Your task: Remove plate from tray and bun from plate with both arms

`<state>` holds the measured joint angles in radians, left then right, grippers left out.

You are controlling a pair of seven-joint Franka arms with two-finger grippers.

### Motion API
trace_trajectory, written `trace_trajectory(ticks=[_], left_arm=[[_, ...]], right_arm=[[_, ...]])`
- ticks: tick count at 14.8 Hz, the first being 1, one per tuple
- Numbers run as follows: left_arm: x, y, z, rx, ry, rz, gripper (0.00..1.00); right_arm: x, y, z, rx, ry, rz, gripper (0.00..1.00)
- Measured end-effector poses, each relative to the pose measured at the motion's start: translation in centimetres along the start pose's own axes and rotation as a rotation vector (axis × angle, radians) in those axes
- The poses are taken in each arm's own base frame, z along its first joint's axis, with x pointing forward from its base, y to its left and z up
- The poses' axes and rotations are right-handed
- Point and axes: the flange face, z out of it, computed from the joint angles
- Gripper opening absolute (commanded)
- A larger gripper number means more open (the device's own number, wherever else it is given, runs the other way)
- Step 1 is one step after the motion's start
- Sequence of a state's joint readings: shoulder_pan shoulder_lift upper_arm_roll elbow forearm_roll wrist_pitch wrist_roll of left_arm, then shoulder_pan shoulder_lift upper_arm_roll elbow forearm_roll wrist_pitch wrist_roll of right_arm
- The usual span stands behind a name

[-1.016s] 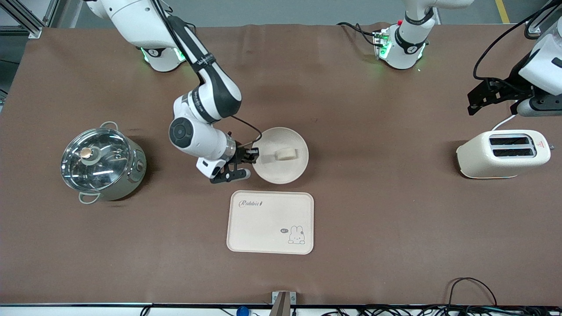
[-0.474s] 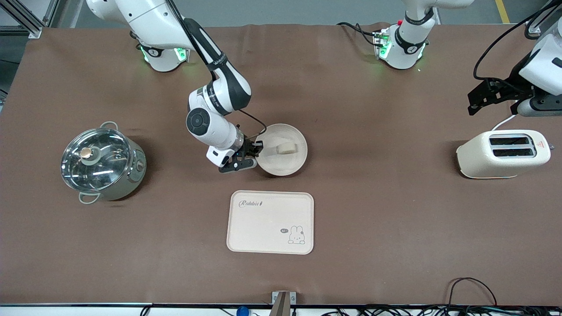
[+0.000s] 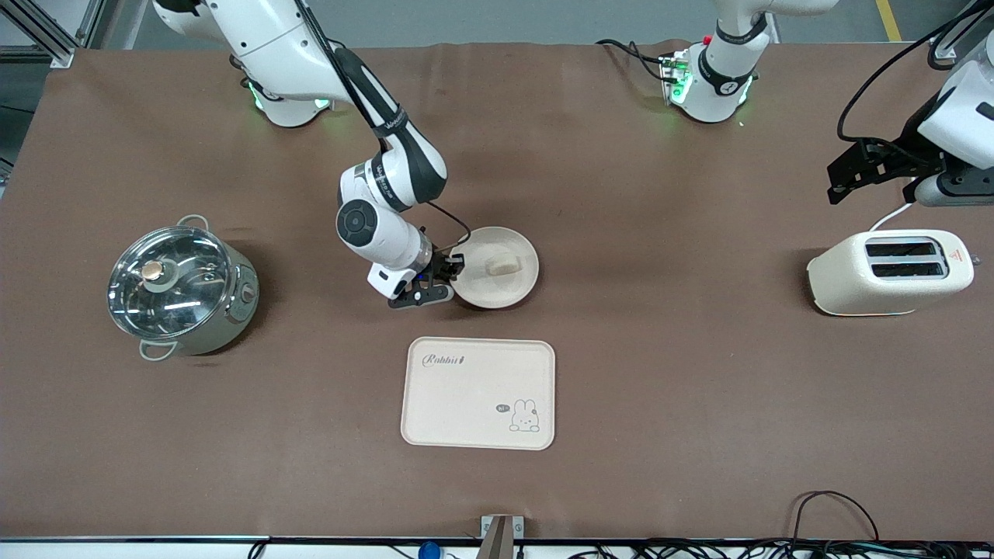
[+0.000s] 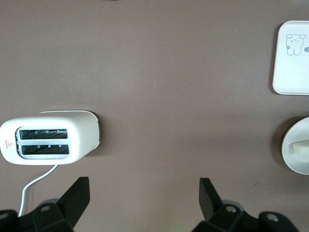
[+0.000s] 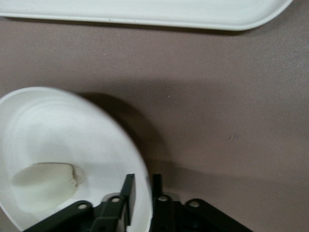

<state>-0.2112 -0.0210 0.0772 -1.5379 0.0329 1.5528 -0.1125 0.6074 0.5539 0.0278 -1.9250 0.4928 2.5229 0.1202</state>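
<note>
The round cream-white plate point(image 3: 495, 268) sits at the table's middle, just farther from the front camera than the tray, with the small pale bun point(image 3: 501, 265) on it. My right gripper point(image 3: 444, 278) is opening at the plate's rim on the side toward the right arm's end. In the right wrist view the fingers stand slightly apart around the plate's rim point(image 5: 143, 191) and the bun point(image 5: 43, 181) lies inside. My left gripper point(image 3: 870, 172) is open and empty, waiting in the air above the toaster; its fingertips point(image 4: 79, 191) show wide apart over bare table.
A rectangular cream tray with a rabbit drawing point(image 3: 478, 393) lies nearer the front camera than the plate. A cream toaster point(image 3: 889, 272) stands at the left arm's end. A steel pot with a glass lid point(image 3: 180, 285) stands at the right arm's end.
My right gripper has carried the plate and bun slightly away from the front camera and lowered them; the plate looks smaller and flatter now. The left arm has not moved.
</note>
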Motion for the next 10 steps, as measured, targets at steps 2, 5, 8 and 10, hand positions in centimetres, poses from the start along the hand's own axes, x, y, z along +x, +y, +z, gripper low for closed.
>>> trace_trajectory(ticks=[2, 5, 8, 10], left_arm=[[0.0, 0.0, 0.0, 0.0, 0.0, 0.0, 1.0], [-0.1, 0.1, 0.5, 0.002, -0.015, -0.002, 1.0], [0.1, 2.9, 1.5, -0.06, -0.039, -0.08, 1.0], [0.9, 8.4, 4.1, -0.11, -0.057, -0.137, 1.0]], right_arm=[[0.4, 0.0, -0.6, 0.003, 0.013, 0.001, 1.0], [2.9, 1.7, -5.9, 0.017, 0.079, 0.036, 1.0], [5.7, 6.7, -15.8, 0.024, 0.132, 0.106, 1.0], [6.9, 10.0, -22.5, -0.008, 0.131, 0.114, 1.0]])
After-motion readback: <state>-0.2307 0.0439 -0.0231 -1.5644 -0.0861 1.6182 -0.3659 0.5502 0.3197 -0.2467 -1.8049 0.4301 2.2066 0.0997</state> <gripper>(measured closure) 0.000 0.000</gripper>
